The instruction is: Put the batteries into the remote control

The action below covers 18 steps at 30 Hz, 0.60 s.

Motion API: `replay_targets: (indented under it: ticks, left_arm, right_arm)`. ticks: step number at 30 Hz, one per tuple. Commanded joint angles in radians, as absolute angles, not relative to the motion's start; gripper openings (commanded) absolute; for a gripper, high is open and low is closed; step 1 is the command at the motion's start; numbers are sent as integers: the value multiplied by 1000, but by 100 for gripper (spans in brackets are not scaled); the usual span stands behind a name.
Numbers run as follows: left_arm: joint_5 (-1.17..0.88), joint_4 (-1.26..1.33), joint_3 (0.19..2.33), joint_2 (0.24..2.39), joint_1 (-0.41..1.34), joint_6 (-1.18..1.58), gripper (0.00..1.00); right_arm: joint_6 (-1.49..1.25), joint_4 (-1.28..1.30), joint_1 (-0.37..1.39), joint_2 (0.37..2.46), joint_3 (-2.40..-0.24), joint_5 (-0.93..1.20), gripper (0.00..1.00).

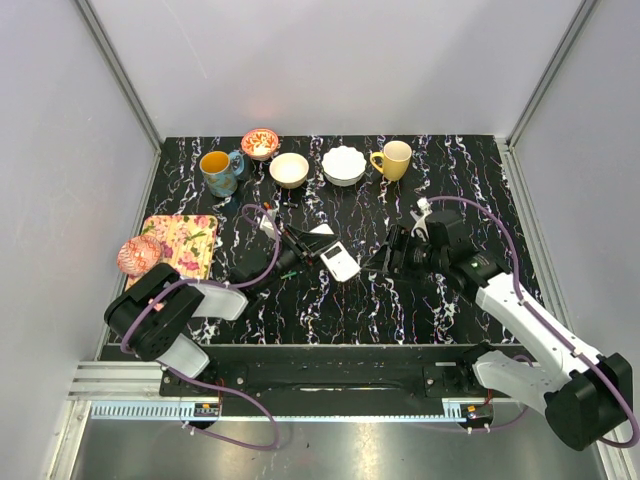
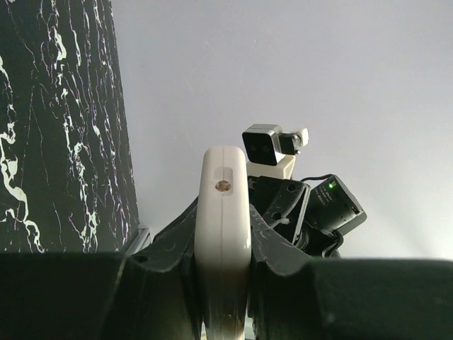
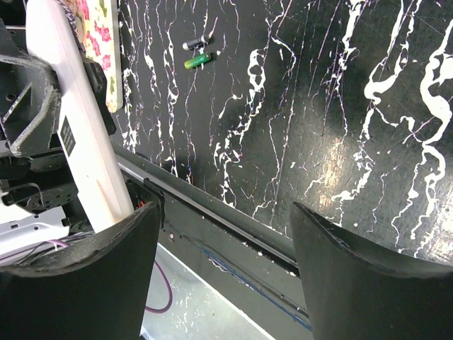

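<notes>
My left gripper (image 1: 320,251) is shut on the remote control (image 1: 341,262), holding it just above the middle of the table with its white back showing. In the left wrist view the remote control (image 2: 223,212) stands edge-on between the left gripper's (image 2: 223,249) fingers. My right gripper (image 1: 386,258) hangs open just right of the remote. In the right wrist view the remote control (image 3: 78,127) is beside the left finger of the right gripper (image 3: 223,273), with nothing between the jaws. Two batteries (image 3: 197,53), one dark and one green, lie loose on the table near the left arm (image 1: 288,272).
At the back stand a blue mug (image 1: 219,171), a patterned bowl (image 1: 260,142), a cream bowl (image 1: 289,169), a white bowl (image 1: 343,165) and a yellow mug (image 1: 394,159). A floral mat (image 1: 182,240) and a pink object (image 1: 138,255) lie at the left.
</notes>
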<state>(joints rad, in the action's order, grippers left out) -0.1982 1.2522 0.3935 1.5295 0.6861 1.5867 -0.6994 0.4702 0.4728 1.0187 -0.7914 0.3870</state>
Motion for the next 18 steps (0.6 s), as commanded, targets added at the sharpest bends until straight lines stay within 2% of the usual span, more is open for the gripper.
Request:
replay_targets:
  ticks: [1,18]
  left_arm:
    - [-192,1666,434,1543,681,1601,0]
    - [-192,1666,459,1574,686,1601,0]
  right_arm:
    - [-676,465,471,1029,-848,417,79]
    - [-670,486,494,1042,-871,428,78]
